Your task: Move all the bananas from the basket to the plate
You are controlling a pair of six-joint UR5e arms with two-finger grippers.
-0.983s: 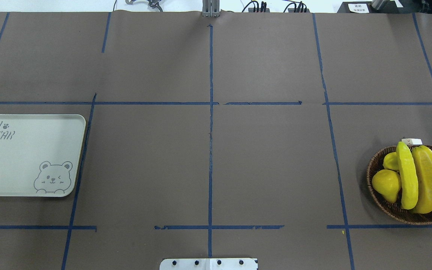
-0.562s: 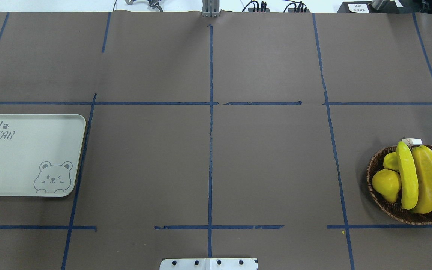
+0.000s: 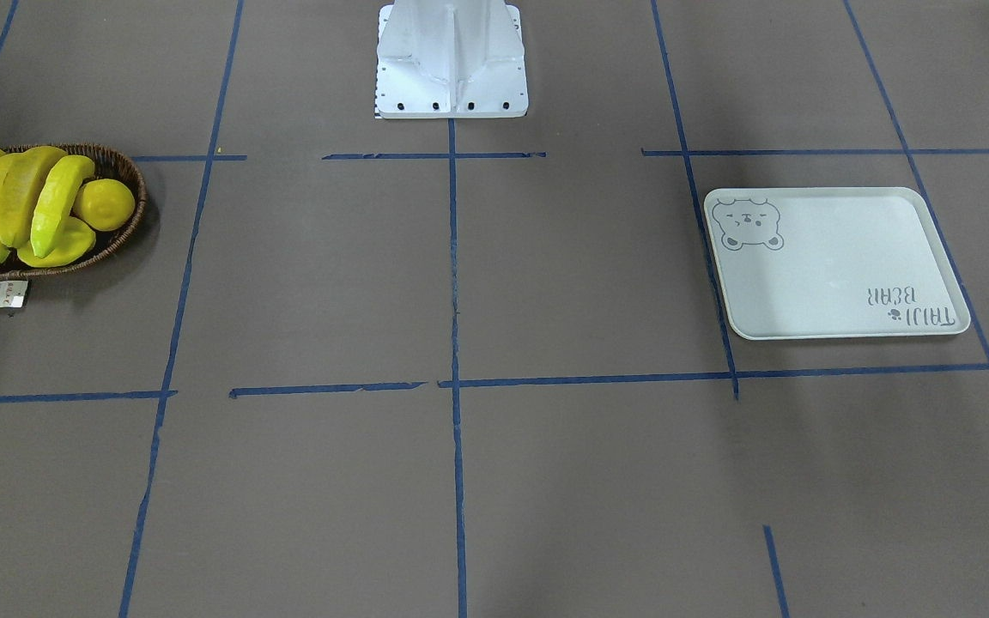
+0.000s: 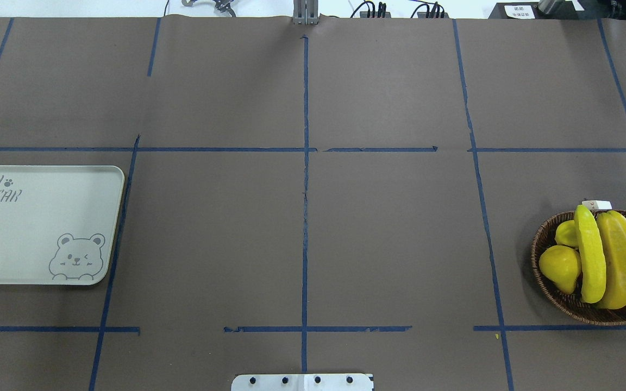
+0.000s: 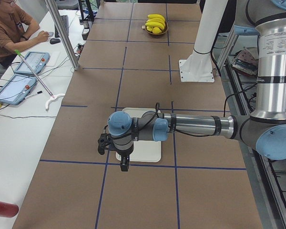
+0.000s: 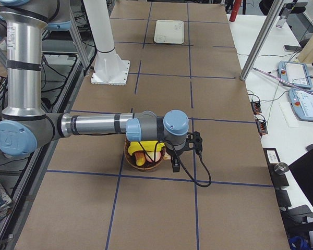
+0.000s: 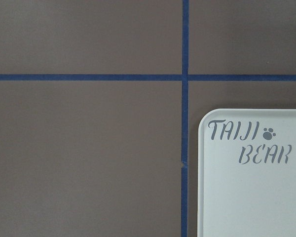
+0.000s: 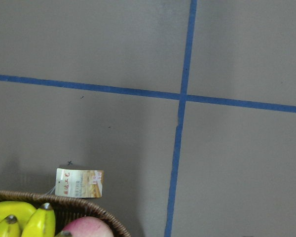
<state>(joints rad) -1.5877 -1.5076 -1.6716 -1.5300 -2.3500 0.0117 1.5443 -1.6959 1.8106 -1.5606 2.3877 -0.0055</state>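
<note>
Holding bananas [image 4: 617,260] and other fruit [image 4: 560,266], the basket [image 4: 563,304] sits far from the plate [image 4: 36,228].

"How is the light?"

"Bright and even, falling from overhead. The bench [image 4: 389,244] reads as flat brown with no glare."

"Any shadows?"

"Only soft ones. There is a faint dark smudge beside the basket [image 4: 545,285], and broad dim bands cross the bench and the plate [image 3: 838,257] in the front-facing view."

"Is it in focus?"

"Sharp throughout, wrist views included. The bananas [image 4: 617,260] carry a mild sheen. In the overhead view the white strip beyond the bench's far edge is blown out."
</note>
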